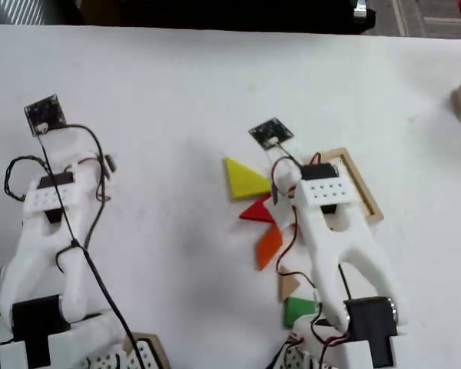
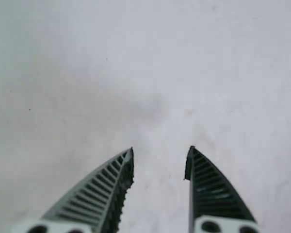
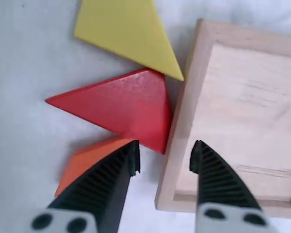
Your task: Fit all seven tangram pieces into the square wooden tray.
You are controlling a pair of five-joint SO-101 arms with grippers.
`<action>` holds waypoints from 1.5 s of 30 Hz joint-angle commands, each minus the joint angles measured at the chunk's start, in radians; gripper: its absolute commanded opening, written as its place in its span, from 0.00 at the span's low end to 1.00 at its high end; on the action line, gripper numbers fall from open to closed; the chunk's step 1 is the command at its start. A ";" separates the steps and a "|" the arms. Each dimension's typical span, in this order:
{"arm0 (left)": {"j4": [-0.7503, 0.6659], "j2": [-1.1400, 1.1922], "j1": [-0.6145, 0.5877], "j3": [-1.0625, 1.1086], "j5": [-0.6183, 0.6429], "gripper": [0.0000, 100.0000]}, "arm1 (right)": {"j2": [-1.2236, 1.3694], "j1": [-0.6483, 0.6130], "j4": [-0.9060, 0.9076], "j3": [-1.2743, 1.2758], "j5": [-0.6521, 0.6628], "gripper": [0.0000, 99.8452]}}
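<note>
Just ahead of my right end effector [image 3: 164, 149], whose fingers stand partly apart and empty, the flat red triangular piece [image 3: 121, 104] lies hard beside the rim of the square wooden tray [image 3: 184, 111]; the yellow triangle [image 3: 123, 31] sits beyond it, the orange piece [image 3: 85, 162] beside one finger. Closing here, I judge, could pinch the tray rim along with the red corner and drag the tray askew. My left end effector [image 2: 160, 151] hovers part-open over the white tabletop [image 2: 136, 73].
</note>
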 commanded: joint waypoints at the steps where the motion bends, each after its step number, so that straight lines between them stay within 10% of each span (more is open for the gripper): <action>1: -0.021 -0.007 0.018 -0.020 -0.011 0.19 | -0.044 0.050 -0.084 0.011 0.049 0.17; 30: -0.021 -0.007 0.035 -0.018 -0.012 0.19 | 0.260 0.085 -0.168 -0.104 -0.041 0.02; 45: -0.023 -0.007 0.035 -0.021 -0.012 0.19 | 0.105 -0.082 0.165 -0.370 -0.157 0.02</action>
